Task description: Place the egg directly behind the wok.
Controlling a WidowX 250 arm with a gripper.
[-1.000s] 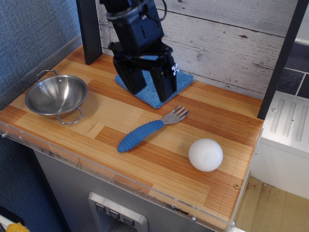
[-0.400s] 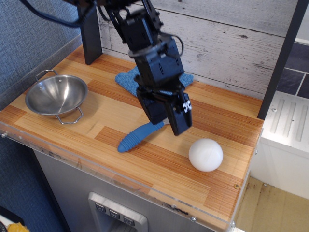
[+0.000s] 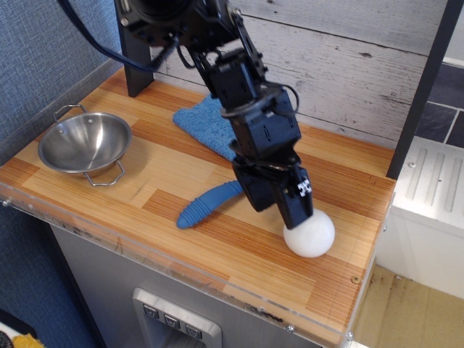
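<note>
The white egg lies on the wooden counter at the front right. The steel wok sits at the far left, upright and empty, with its wire handles front and back. My black gripper is open and tilted. Its fingers hang right over the egg's upper left side, and I cannot tell whether they touch it. The wok is far to the left of the gripper.
A blue-handled fork lies mid-counter, its head hidden behind my arm. A blue cloth lies at the back by the plank wall. Black posts stand at back left and right. The counter's front edge is close.
My gripper has swung from above the blue cloth, forward and to the right over the fork, down to the egg. The egg, fork and wok have not moved.
</note>
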